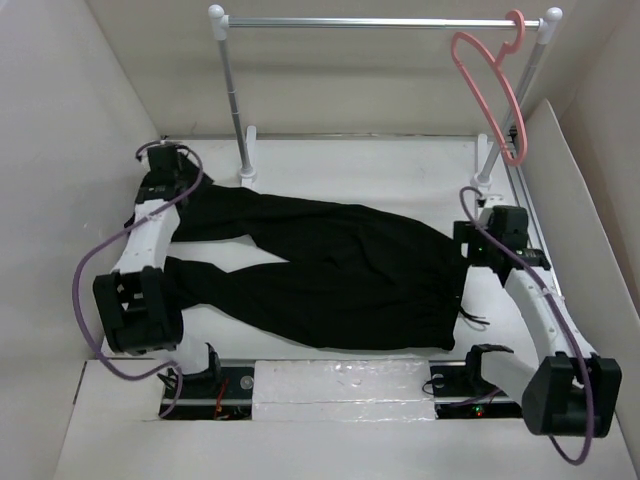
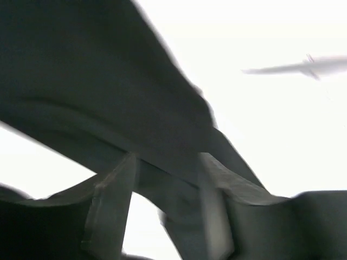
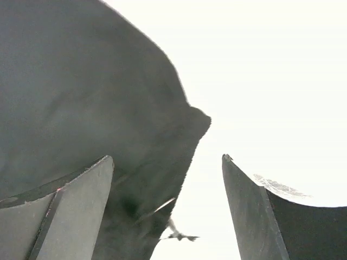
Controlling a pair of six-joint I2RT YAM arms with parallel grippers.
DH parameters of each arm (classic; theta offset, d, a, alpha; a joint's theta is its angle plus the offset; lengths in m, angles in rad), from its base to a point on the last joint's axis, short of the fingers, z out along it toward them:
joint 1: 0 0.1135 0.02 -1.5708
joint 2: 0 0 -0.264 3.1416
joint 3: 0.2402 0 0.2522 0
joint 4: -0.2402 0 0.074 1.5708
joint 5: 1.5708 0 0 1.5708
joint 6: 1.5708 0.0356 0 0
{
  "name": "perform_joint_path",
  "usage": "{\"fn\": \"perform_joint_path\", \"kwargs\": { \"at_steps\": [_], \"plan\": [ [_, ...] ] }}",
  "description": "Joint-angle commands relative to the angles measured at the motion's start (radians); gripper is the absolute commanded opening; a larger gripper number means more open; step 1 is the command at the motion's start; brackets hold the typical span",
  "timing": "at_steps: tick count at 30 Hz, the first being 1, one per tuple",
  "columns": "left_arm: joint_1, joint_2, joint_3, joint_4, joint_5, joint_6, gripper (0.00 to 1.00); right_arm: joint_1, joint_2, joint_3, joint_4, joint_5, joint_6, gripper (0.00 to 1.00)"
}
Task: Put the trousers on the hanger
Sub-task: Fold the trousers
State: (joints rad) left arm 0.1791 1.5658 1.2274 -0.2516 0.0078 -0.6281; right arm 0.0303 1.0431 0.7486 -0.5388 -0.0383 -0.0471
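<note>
White table point(image 1: 400, 170) boxed by pale walls point(image 1: 60, 120), silver rail point(image 1: 380, 22) at back.

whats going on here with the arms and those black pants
Two robot arms are working on black trousers spread flat on the table. The left fingers are parted at a leg end, with fabric running between them. The right fingers stand wide open at the waistband, gripping nothing. The pink hanger hangs bare on the rail, so the trousers are not on it yet.

The top camera looks down over the whole table point(image 1: 400, 160). Both wrist cameras sit close to the trousers point(image 1: 330, 270), shared by all.
</note>
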Motion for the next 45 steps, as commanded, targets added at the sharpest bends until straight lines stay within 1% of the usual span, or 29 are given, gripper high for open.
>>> {"fn": "perform_joint_path", "kwargs": {
  "at_steps": [1,2,3,4,5,9,11,14,17,18,20,21,24,25,26,28,29,32,33,34,35,36,38,39,40,42,43,44,45],
  "plan": [
    [-0.134,-0.094,-0.057,0.057,0.090,0.027,0.48,-0.172,0.040,-0.046,0.188,-0.077,0.041,0.86],
    [-0.221,-0.108,-0.066,0.064,0.090,0.030,0.48,-0.203,0.067,-0.054,0.221,-0.137,0.046,0.86],
    [-0.266,-0.119,-0.078,0.078,0.089,0.030,0.48,-0.228,0.098,-0.052,0.240,-0.168,0.044,0.86],
    [-0.311,-0.147,-0.103,0.084,0.071,0.033,0.49,-0.242,0.166,-0.043,0.249,-0.187,0.046,0.87],
    [-0.392,-0.170,-0.127,0.103,0.043,0.030,0.49,-0.242,0.232,-0.020,0.260,-0.199,0.044,0.87],
    [-0.525,-0.220,-0.193,0.124,0.021,0.037,0.49,-0.242,0.308,-0.017,0.290,-0.199,0.044,0.86],
    [-0.556,-0.256,-0.222,0.133,0.032,0.041,0.49,-0.254,0.342,-0.029,0.332,-0.218,0.088,0.84],
    [-0.608,-0.302,-0.281,0.132,0.024,0.044,0.48,-0.254,0.383,-0.048,0.382,-0.259,0.125,0.75],
    [-0.644,-0.343,-0.321,0.129,0.008,0.039,0.47,-0.254,0.417,-0.063,0.412,-0.269,0.165,0.32],
    [-0.644,-0.352,-0.327,0.123,0.004,0.042,0.46,-0.254,0.402,-0.061,0.412,-0.255,0.168,0.12],
    [-0.676,-0.372,-0.330,0.101,0.003,0.041,0.45,-0.254,0.364,-0.046,0.399,-0.191,0.167,0.05],
    [-0.685,-0.377,-0.327,0.092,-0.032,0.041,0.43,-0.265,0.342,-0.034,0.393,-0.164,0.164,0.00],
    [-0.708,-0.392,-0.325,0.072,-0.055,0.027,0.43,-0.306,0.305,0.076,0.355,-0.094,0.124,0.00],
    [-0.717,-0.395,-0.324,0.069,-0.063,0.022,0.43,-0.319,0.330,0.118,0.333,-0.081,0.095,0.00],
    [-0.718,-0.394,-0.324,0.055,-0.065,0.007,0.43,-0.341,0.351,0.212,0.309,-0.048,0.083,0.00],
    [-0.718,-0.391,-0.319,0.040,-0.078,0.001,0.44,-0.365,0.388,0.296,0.280,-0.028,0.060,0.00],
    [-0.718,-0.391,-0.319,0.031,-0.086,-0.002,0.44,-0.374,0.432,0.360,0.281,-0.015,0.059,0.04],
    [-0.718,-0.371,-0.293,-0.029,-0.152,-0.001,0.47,-0.401,0.510,0.454,0.249,-0.018,0.006,0.63],
    [-0.718,-0.363,-0.261,-0.055,-0.178,0.005,0.48,-0.402,0.524,0.504,0.220,-0.038,-0.008,0.90],
    [-0.693,-0.331,-0.229,-0.137,-0.278,-0.002,0.54,-0.389,0.534,0.543,0.174,-0.075,-0.046,0.97],
    [-0.693,-0.331,-0.229,-0.138,-0.279,-0.002,0.54,-0.389,0.534,0.543,0.174,-0.075,-0.046,0.97],
    [-0.673,-0.323,-0.212,-0.164,-0.307,-0.015,0.58,-0.357,0.496,0.519,0.168,-0.090,-0.057,0.98],
    [-0.575,-0.331,-0.218,-0.204,-0.351,-0.044,0.60,-0.313,0.413,0.435,0.200,-0.133,-0.039,0.97],
    [-0.528,-0.345,-0.241,-0.210,-0.336,-0.054,0.60,-0.287,0.311,0.329,0.232,-0.152,-0.019,0.94],
    [-0.421,-0.387,-0.259,-0.207,-0.286,-0.068,0.59,-0.235,0.254,0.269,0.249,-0.194,0.018,0.92],
    [-0.319,-0.440,-0.325,-0.196,-0.255,-0.079,0.59,-0.167,0.146,0.152,0.276,-0.219,0.045,0.84],
    [-0.272,-0.493,-0.347,-0.189,-0.211,-0.075,0.59,-0.105,0.045,0.047,0.272,-0.228,0.090,0.82],
    [-0.191,-0.515,-0.368,-0.173,-0.186,-0.050,0.60,-0.077,-0.003,0.000,0.261,-0.238,0.098,0.78],
    [-0.166,-0.530,-0.394,-0.181,-0.163,-0.042,0.61,-0.051,-0.050,-0.044,0.240,-0.242,0.108,0.76]
  ]
}}
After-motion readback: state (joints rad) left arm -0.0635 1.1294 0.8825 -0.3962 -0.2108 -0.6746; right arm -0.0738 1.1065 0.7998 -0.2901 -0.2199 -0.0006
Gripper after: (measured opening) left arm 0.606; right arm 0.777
